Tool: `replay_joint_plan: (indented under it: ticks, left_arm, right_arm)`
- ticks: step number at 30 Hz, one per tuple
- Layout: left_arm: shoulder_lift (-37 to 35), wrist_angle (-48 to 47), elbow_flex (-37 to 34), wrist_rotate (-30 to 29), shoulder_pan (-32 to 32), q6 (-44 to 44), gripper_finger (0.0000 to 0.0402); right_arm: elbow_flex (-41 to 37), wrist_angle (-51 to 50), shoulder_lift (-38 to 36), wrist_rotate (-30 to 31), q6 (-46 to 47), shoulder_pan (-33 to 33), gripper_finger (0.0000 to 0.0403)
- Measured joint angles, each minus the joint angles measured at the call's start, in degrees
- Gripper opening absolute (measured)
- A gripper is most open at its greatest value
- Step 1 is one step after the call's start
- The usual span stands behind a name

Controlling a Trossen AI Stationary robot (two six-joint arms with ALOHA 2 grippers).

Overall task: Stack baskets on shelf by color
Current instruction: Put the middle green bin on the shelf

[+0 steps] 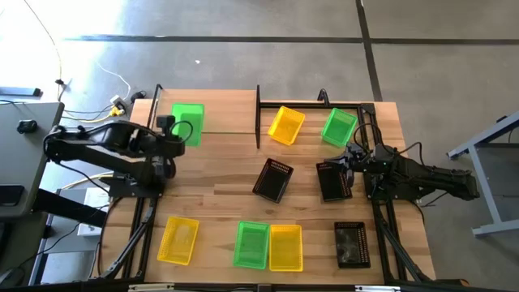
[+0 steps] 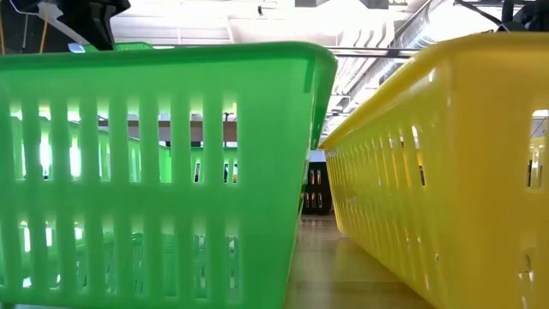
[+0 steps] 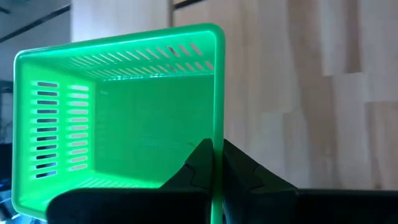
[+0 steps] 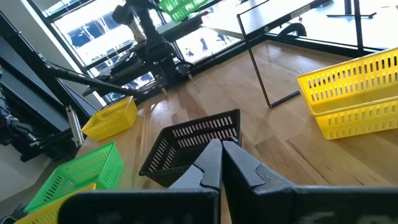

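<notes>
My left gripper [image 1: 183,134] is shut on a green basket [image 1: 188,122] over the left part of the light-wood shelf [image 1: 229,109]. My right gripper [image 4: 221,146] is shut and sits over the right part of the table, at the far end of a black basket [image 1: 334,182]. A second black basket [image 4: 189,146] lies tilted to the left of it, mid-table. The third black basket [image 1: 353,243] is near the right corner. One yellow basket [image 1: 285,124] and one green basket [image 1: 338,127] stand at the far side. My left gripper pinches the green basket's side wall [image 3: 216,124] at the rim. One finger [image 3: 198,163] is inside the basket and the other [image 3: 241,167] outside, coming from above and pointing down. The basket hangs level, open side up; whether its bottom touches the shelf board I cannot tell. My right gripper: I cannot tell whether it touches the black basket below it, which lies outside its wrist view.
Along the near edge lie a yellow basket [image 1: 178,240], a green basket [image 1: 251,245] and another yellow basket [image 1: 285,247]; the last two fill the low view. A black upright [image 1: 258,113] stands mid-table at the far side, and a bare black frame [image 1: 369,113] lies right of it.
</notes>
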Motion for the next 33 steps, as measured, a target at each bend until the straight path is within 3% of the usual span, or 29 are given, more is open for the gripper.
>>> replay_joint_plan:
  ticks: [9, 22, 33]
  left_arm:
    - [-1.21, 0.02, -1.75, 1.22, 12.63, 12.61, 0.0001]
    - [2.41, 1.87, -1.75, 9.47, 33.21, 27.51, 0.0001]
    - [6.19, 1.72, -1.75, 10.97, 40.87, 34.91, 0.0003]
  right_arm:
    - [0.02, 0.00, 0.00, 0.01, -0.01, 0.01, 0.0000]
    - [0.01, 0.00, -0.02, 0.02, -0.01, 0.00, 0.0000]
    - [0.00, 0.00, -0.01, 0.01, -0.01, 0.01, 0.0000]
